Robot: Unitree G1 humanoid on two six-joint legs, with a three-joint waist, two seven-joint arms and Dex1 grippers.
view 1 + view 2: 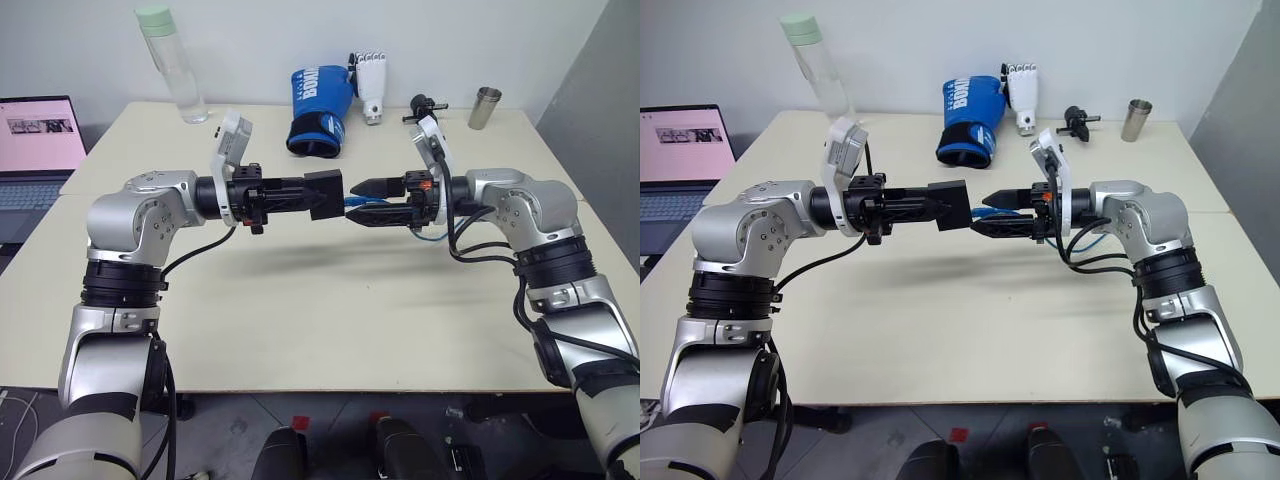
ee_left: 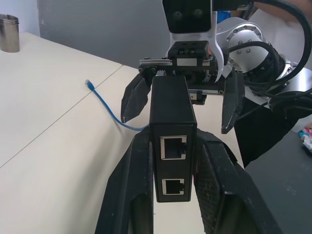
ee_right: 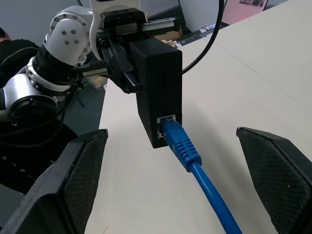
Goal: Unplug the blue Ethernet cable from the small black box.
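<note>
Left gripper (image 1: 318, 195) clamped on small black box (image 1: 329, 194), held in air above table (image 1: 300, 320). Blue cable (image 3: 195, 161) plugged into one port of box; its far plug end lay on table, seen from left wrist. Three ports seen on box: two empty on near face, one taken on far face. Right gripper (image 1: 362, 200) wide apart, fingers either side of cable next to box, gripping nothing. At back of table: one bottle (image 1: 172, 65), contents unreadable; one steel cup (image 1: 485, 108), contents unseen; one blue boxing glove (image 1: 320, 110). One laptop (image 1: 38, 150) off to left.
</note>
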